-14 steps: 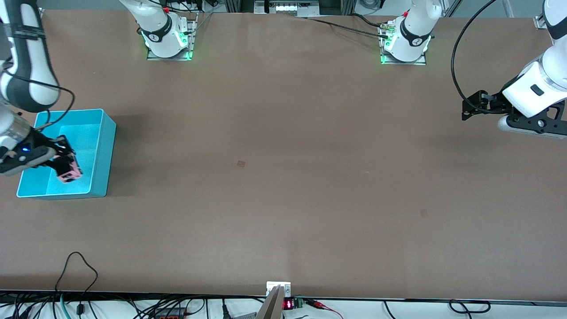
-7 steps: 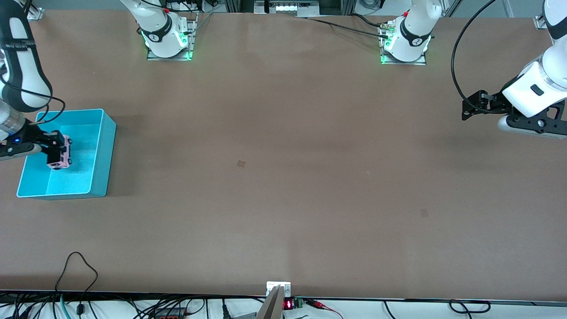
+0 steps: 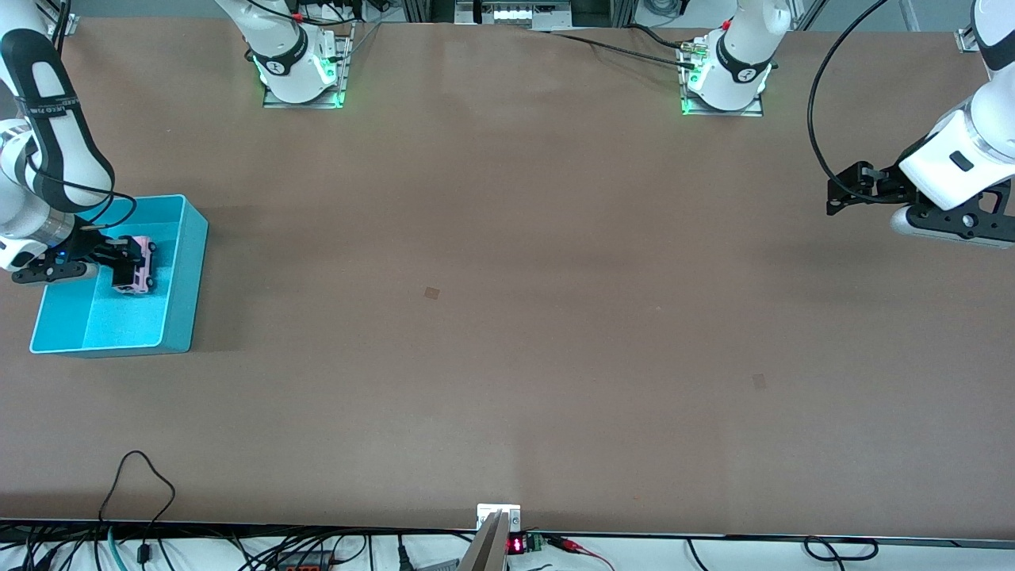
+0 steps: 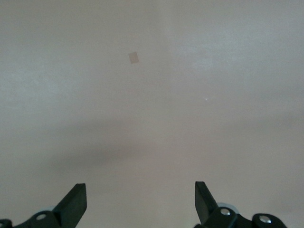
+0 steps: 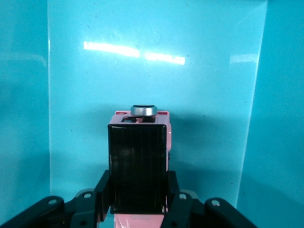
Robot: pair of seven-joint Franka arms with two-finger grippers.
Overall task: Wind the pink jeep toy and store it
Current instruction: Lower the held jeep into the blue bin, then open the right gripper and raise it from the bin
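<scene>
My right gripper (image 3: 128,266) is shut on the pink jeep toy (image 3: 139,274) and holds it inside the cyan bin (image 3: 181,270), low over the bin's floor. In the right wrist view the jeep's black rear section (image 5: 138,166) sits between my fingers (image 5: 103,190), with the bin's floor (image 5: 152,76) and walls around it. My left gripper (image 3: 842,194) is open and empty, waiting above the table at the left arm's end. Its fingertips (image 4: 76,199) show over bare table in the left wrist view.
The cyan bin stands at the right arm's end of the brown table (image 3: 507,317). Small tape marks (image 3: 431,293) lie on the table's middle. Cables (image 3: 143,484) hang at the table's near edge.
My right gripper has carried the jeep from the bin's near part toward its middle and lower into the bin. The left arm has not moved.
</scene>
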